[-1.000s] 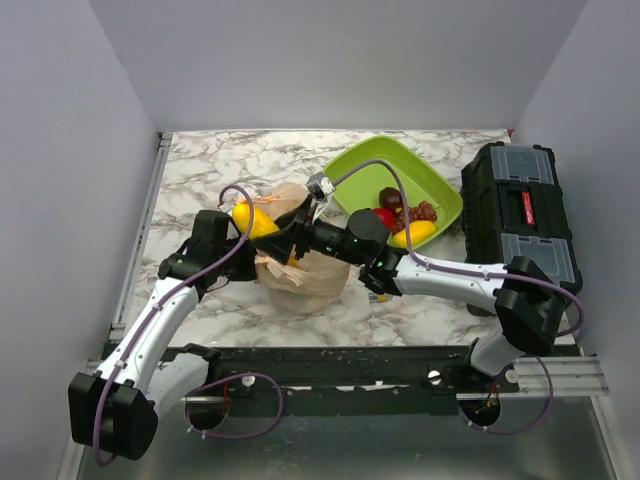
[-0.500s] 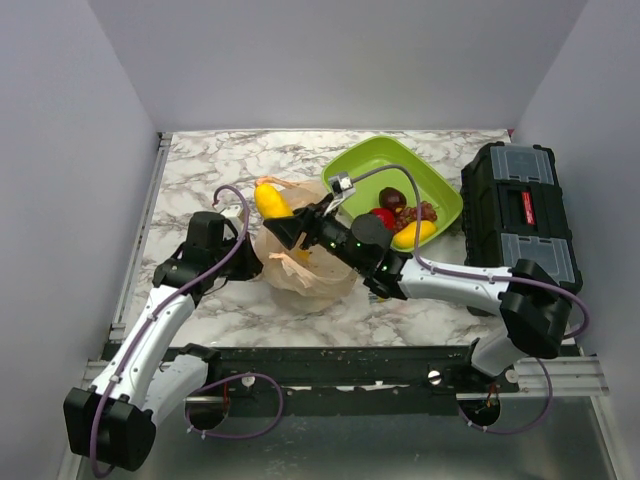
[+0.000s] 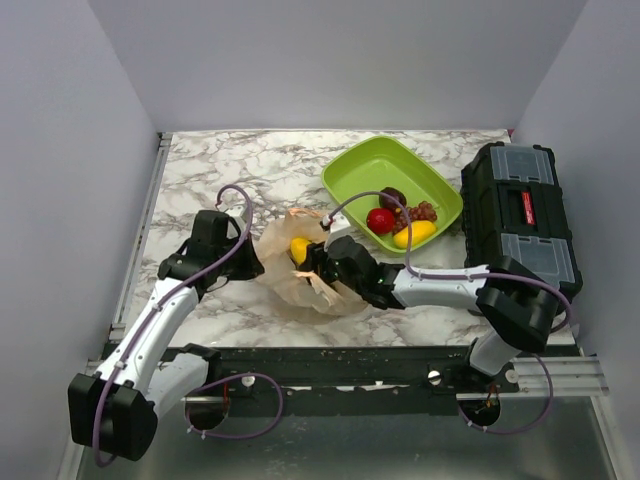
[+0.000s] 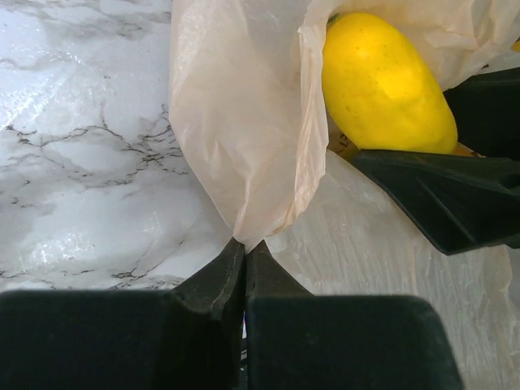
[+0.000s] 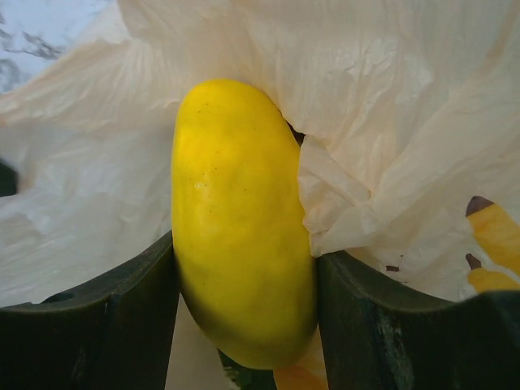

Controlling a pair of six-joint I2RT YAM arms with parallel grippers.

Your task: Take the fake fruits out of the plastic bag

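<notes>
We see the left gripper [image 4: 244,253] closed tight on a fold of the bag [image 4: 236,122], with the thin plastic pinched between its two fingertips at the bag's left edge. The bag lies crumpled on the table [image 3: 220,170], between the two arms and toward the near edge. The right gripper [image 5: 244,276] reaches into the bag from the right and grips the yellow fruit [image 5: 240,219]. One black finger touches each side of the fruit's lower half, and its upper half stands free against the crinkled plastic. From above, we find the yellow fruit just inside the bag's folds, with plastic around it on every side but the right, where the gripper holds it. Behind and to the right sits the tray [image 3: 360,160]. It holds an apple [image 3: 380,220], a plum [image 3: 392,197], grapes [image 3: 426,211] and a yellow piece [image 3: 415,234], all close together toward its near right side. A toolbox [image 3: 520,215] stands just right of the tray.
</notes>
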